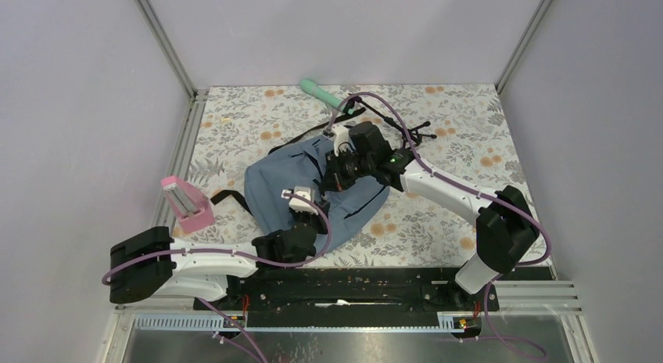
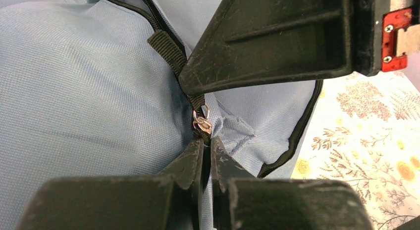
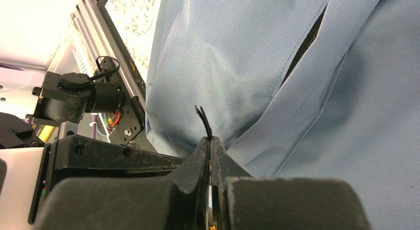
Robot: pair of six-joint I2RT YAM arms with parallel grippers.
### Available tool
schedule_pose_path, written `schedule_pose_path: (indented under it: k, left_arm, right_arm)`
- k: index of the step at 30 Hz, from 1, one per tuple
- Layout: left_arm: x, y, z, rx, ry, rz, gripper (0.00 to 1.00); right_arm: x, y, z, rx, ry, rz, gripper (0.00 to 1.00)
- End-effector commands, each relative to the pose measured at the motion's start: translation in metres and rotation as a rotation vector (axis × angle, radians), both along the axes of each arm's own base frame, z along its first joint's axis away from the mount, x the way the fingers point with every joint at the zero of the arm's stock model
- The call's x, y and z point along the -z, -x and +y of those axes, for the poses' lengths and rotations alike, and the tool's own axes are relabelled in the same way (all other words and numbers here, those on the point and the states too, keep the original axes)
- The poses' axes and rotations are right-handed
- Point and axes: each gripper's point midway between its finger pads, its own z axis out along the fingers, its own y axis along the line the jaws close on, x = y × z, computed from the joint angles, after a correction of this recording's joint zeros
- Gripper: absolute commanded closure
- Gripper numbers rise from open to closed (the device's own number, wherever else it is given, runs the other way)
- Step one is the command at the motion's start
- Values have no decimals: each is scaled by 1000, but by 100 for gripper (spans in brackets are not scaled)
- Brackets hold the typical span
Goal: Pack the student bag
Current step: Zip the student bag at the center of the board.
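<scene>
My left jaws are pinched shut on the zipper pull (image 2: 201,125) of the student bag (image 1: 281,183), and my right jaws are closed tight on a thin black tab (image 3: 203,122) at its fabric. The bag lies slumped about the middle of the floral desk (image 1: 438,222), slightly toward the near edge.

Soft, even light from above fills the overhead view. Shadows on the table (image 1: 469,128) are faint, and the walls (image 1: 78,105) show no glare. Both wrist views keep the weave of the bag (image 2: 74,91) sharp, while the near fingers (image 2: 124,200) blur into dark shapes. The top left of the right wrist view is washed out.
</scene>
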Motion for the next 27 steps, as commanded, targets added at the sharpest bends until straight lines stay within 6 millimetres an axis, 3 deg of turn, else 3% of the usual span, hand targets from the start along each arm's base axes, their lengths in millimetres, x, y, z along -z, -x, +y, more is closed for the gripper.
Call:
schedule_pose_path:
  k: [1, 8, 10, 12, 15, 18, 27]
  left_arm:
    - [60, 33, 7, 128, -179, 143, 100]
    - [58, 41, 6, 132, -180, 155, 100]
    - [53, 43, 5, 139, -178, 152, 99]
    - [39, 44, 3, 154, -173, 141, 91]
    - [-3, 47, -7, 230, -131, 87, 64]
    - [-35, 52, -9, 289, -80, 41, 48]
    - [-95, 57, 10, 431, -45, 49, 34]
  right_arm:
    - [-136, -82, 21, 179, -284, -401, 100]
    - [-146, -92, 24, 211, -308, -428, 100]
    - [-148, -87, 26, 184, -320, -422, 100]
    - [-148, -76, 28, 130, -332, -414, 100]
    - [-133, -57, 24, 56, -311, -395, 100]
    - [-120, -41, 13, 28, -297, -389, 100]
    - [-98, -7, -6, -25, -309, -377, 100]
